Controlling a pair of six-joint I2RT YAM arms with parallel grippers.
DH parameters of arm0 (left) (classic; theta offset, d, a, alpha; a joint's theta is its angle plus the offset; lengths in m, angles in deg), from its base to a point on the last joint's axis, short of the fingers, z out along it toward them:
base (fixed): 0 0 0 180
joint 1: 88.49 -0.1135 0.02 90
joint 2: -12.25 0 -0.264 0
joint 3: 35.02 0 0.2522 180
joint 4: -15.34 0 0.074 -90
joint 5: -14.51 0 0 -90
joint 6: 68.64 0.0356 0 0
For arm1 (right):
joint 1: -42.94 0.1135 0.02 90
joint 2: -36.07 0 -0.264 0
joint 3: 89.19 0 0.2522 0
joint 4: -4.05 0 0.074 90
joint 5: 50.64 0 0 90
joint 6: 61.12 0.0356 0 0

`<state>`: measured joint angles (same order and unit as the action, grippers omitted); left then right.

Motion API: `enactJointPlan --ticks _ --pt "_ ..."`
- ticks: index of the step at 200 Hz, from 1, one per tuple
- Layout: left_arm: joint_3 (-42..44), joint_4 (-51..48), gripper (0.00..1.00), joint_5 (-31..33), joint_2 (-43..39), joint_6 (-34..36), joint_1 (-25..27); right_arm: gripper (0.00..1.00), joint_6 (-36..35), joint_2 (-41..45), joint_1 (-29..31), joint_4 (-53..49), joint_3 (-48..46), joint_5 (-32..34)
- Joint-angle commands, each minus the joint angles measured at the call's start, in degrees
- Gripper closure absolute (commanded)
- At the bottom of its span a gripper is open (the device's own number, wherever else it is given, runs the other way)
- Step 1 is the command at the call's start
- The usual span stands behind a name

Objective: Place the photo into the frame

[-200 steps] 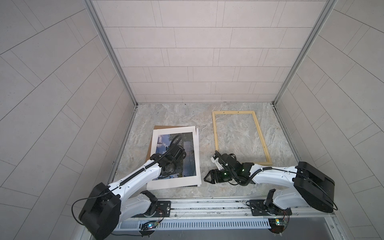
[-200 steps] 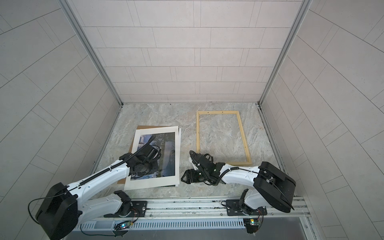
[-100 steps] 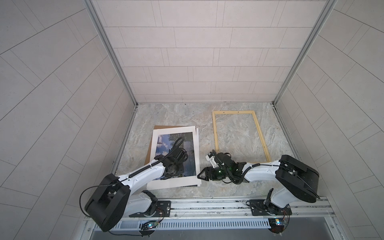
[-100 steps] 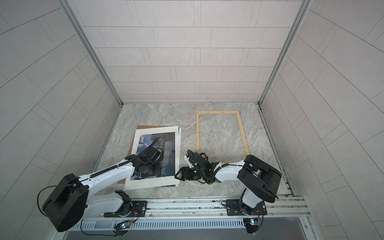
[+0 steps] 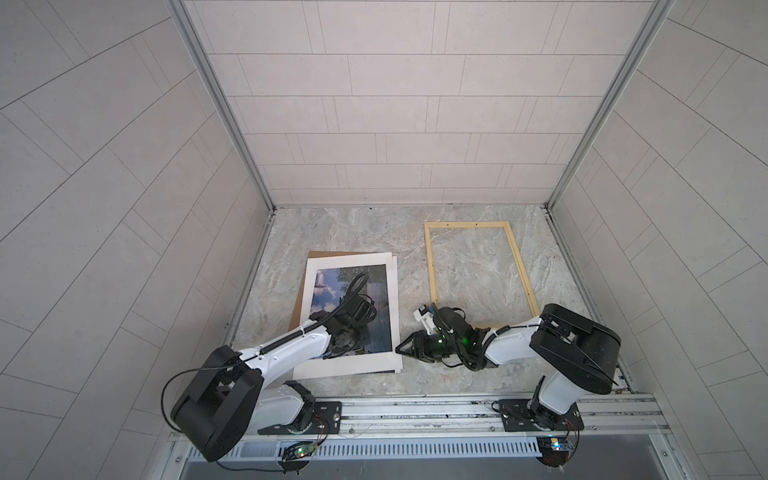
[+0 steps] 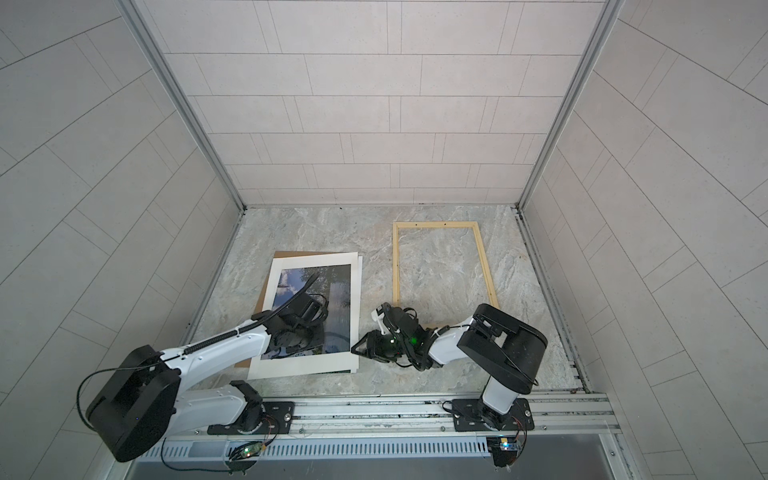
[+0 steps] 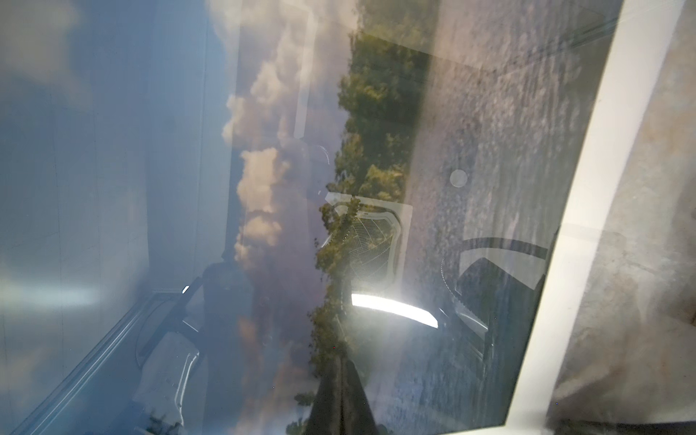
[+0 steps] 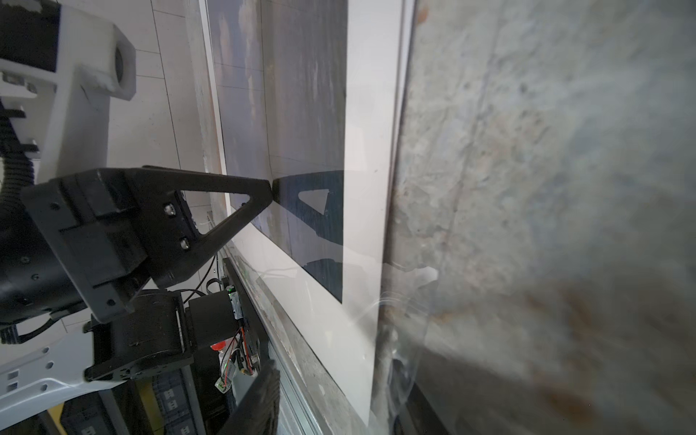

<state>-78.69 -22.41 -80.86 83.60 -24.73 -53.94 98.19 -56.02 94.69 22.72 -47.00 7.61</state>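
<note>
Left hand [image 8: 269, 190] atop photo [image 5: 326, 287], board [image 5: 300, 311] beneath

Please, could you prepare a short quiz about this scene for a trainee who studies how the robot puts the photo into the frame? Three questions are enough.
1. True or false: the photo already lies inside the frame.
2. Choose one. The left end effector is: A) shut, with its tip on the photo; B) wide open above the frame; C) out of every view.
3. In a few words: what brown thing shows from under the photo in both top views?

Key: 1 false; 2 A; 3 the backing board.
</note>
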Motion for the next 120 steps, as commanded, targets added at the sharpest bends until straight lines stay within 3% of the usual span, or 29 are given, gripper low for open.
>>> enactJointPlan --ticks 1,22,74,101,120 --pt "2.66 -1.94 1.00 -0.51 1.76 -0.41 0.37 0.59 -6.84 6.35 0.41 -12.91 4.08 4.33" --pt "3.11 -1.64 1.00 -0.92 1.77 -0.41 0.43 0.59 -11.56 8.85 0.81 -18.80 6.64 6.69" --pt "3.98 0.32 1.00 -2.33 1.08 -0.50 0.48 0.59 -9.09 2.77 1.08 -11.34 8.70 3.09" --pt "4.24 0.86 1.00 -2.54 0.52 -0.49 0.38 0.50 -7.28 -0.20 1.00 -7.29 8.14 1.97" --pt "4.25 1.04 1.00 -2.62 0.10 -0.50 0.40 0.51 -7.22 -1.39 0.99 -6.41 8.48 1.18"
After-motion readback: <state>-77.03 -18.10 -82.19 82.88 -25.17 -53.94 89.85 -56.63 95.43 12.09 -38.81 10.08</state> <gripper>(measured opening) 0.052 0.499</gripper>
